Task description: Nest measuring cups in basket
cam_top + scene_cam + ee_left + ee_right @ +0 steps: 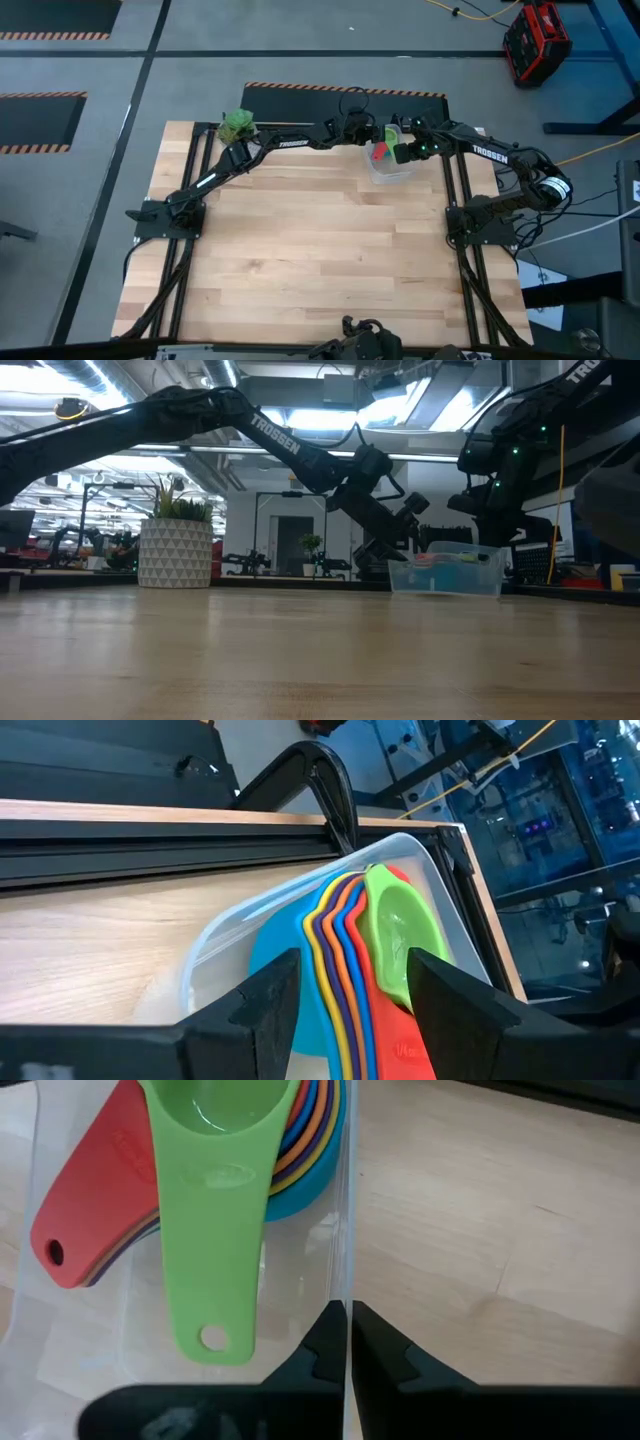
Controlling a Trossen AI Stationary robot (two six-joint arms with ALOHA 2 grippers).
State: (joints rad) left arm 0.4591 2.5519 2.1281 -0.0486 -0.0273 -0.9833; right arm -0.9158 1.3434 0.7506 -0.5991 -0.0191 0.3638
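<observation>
Left wrist view | left gripper jaws apart, straddling nested measuring cups handles, centre frame | cups lie inside basket, green topmost | right wrist view | right gripper pinched on basket wall, lower centre.

Off-task items on and around the wooden tabletop

Potted green plant in white patterned pot at far-left corner of tabletop; red-and-black case on grey floor beyond far-right corner; hazard-striped black mat past far edge.
</observation>
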